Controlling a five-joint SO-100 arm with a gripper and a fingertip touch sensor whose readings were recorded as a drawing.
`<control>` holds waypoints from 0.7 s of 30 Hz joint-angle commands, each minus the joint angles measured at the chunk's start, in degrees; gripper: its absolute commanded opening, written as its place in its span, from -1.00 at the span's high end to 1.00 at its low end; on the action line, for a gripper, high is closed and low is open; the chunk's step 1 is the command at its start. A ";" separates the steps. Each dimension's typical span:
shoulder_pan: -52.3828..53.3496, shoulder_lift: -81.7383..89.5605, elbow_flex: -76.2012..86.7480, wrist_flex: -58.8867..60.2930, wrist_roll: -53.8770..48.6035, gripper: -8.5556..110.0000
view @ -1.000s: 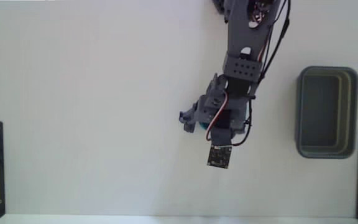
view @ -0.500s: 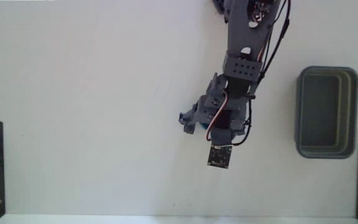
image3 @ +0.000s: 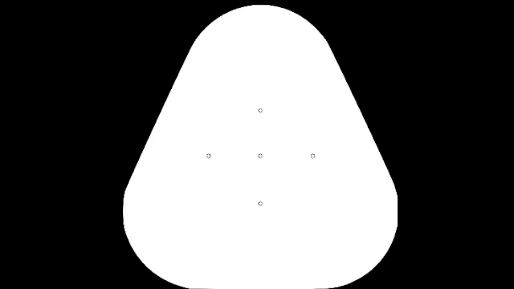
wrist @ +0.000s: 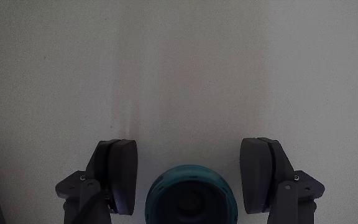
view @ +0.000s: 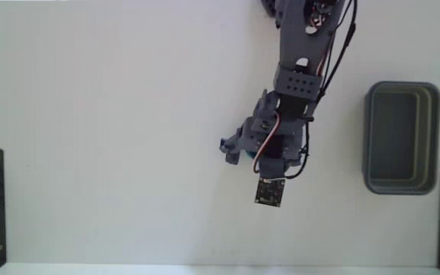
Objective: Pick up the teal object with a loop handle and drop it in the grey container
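Straddling the teal object (wrist: 188,196), the tool (wrist: 191,177) stands apart; no writing readable.

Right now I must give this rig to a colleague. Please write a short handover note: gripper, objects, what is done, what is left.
Gripper: open, low over the table, fingers either side of the teal object with gaps showing; not gripped.
Teal object: on the white table, mostly hidden under the arm in the fixed view; only a sliver shows.
Grey container: at the right in the fixed view, nothing seen inside.
Done: approach and alignment.
Left: close, lift, carry to the container, release.
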 commanded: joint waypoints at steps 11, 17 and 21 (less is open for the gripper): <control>0.68 1.15 0.57 -0.66 0.26 -0.90; 0.68 1.15 0.57 -0.66 0.26 -0.87; 0.68 1.15 0.57 -0.66 0.26 -0.85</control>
